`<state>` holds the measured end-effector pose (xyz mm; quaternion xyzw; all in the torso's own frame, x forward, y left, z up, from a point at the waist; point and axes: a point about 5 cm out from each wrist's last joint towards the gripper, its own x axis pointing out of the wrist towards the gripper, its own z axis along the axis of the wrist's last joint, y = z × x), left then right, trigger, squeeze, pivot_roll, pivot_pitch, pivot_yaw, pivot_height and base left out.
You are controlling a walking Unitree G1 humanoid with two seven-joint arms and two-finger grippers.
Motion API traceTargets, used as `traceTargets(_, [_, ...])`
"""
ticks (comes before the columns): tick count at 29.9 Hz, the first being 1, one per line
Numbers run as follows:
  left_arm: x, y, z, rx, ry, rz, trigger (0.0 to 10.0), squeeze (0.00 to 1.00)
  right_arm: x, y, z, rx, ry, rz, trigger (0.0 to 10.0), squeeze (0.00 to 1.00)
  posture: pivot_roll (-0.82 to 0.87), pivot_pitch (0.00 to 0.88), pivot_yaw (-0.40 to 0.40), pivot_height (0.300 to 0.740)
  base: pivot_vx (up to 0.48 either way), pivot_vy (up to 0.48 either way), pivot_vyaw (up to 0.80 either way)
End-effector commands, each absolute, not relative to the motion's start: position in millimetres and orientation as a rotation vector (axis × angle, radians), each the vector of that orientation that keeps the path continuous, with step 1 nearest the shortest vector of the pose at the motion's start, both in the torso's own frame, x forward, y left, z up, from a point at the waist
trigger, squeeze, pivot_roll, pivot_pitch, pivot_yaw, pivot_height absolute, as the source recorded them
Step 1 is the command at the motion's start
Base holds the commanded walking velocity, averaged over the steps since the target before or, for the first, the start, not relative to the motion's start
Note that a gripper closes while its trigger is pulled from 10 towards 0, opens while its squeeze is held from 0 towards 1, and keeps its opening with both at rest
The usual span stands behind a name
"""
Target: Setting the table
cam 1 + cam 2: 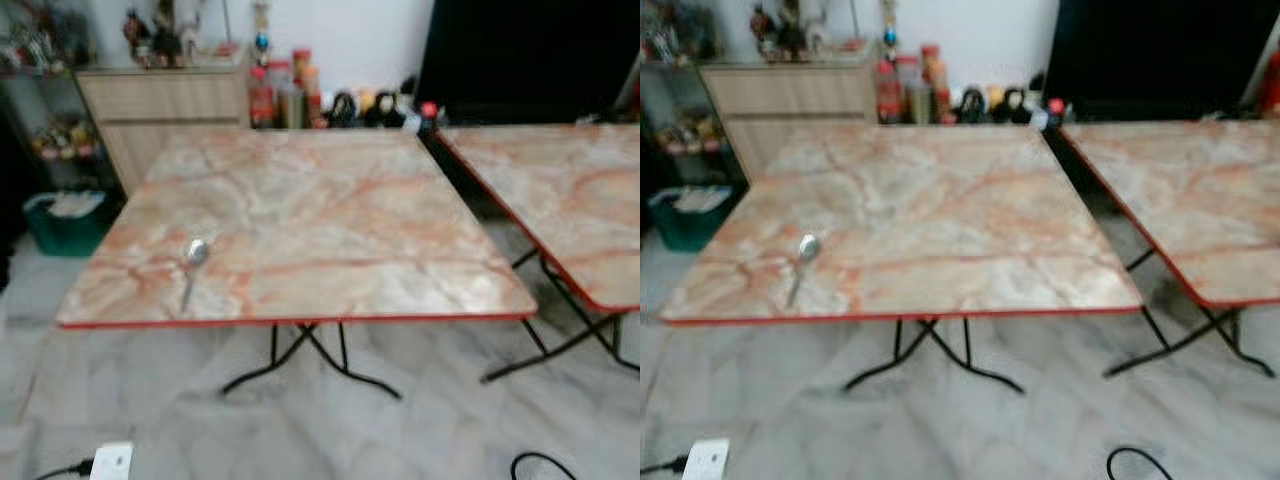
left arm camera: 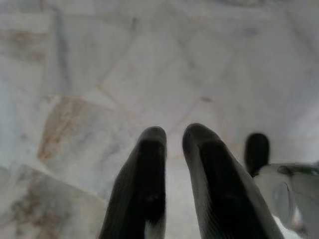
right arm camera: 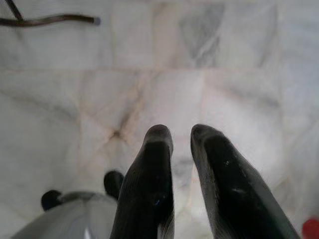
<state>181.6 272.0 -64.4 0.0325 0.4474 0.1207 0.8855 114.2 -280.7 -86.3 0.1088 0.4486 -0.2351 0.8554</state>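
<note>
Marble-patterned table (image 1: 330,215) with red edging stands on pale tiled floor (image 1: 300,430); no writing is legible. 1 spoon (image 1: 193,262) lies near its 7 o'clock corner. Left gripper (image 2: 172,134) and right gripper (image 3: 182,133) hang over floor, fingers nearly together, holding nothing.

A spoon (image 1: 194,256) lay near the table's (image 1: 330,215) front left corner. A second table (image 1: 570,190) stood to its right. Behind stood a cabinet (image 1: 165,105) and what seemed to be bottles (image 1: 285,95).
</note>
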Motion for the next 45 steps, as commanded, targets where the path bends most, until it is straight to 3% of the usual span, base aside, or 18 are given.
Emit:
traceTargets(1, [179.7, 279.4, -62.8, 0.089, 0.944, 0.267, 10.0, 0.0, 116.1, -277.6, -86.9, 0.249, 0.936, -0.5, 10.0, 0.0, 0.04, 0.056, -0.012, 0.74, 0.0, 0.48, 0.0])
traceTargets(38, [183.0, 280.4, -60.9, 0.081, 0.94, 0.281, 10.0, 0.0, 121.1, -277.2, -85.4, 0.249, 0.917, -0.509, 10.0, 0.0, 0.05, 0.093, -0.007, 0.74, 0.0, 0.48, 0.04])
traceTargets(45, [184.3, 279.9, -60.2, 0.078, 0.926, 0.277, 10.0, 0.0, 121.5, -277.4, -85.1, 0.251, 0.912, -0.512, 10.0, 0.0, 0.04, 0.092, -0.008, 0.74, 0.0, 0.0, 0.0])
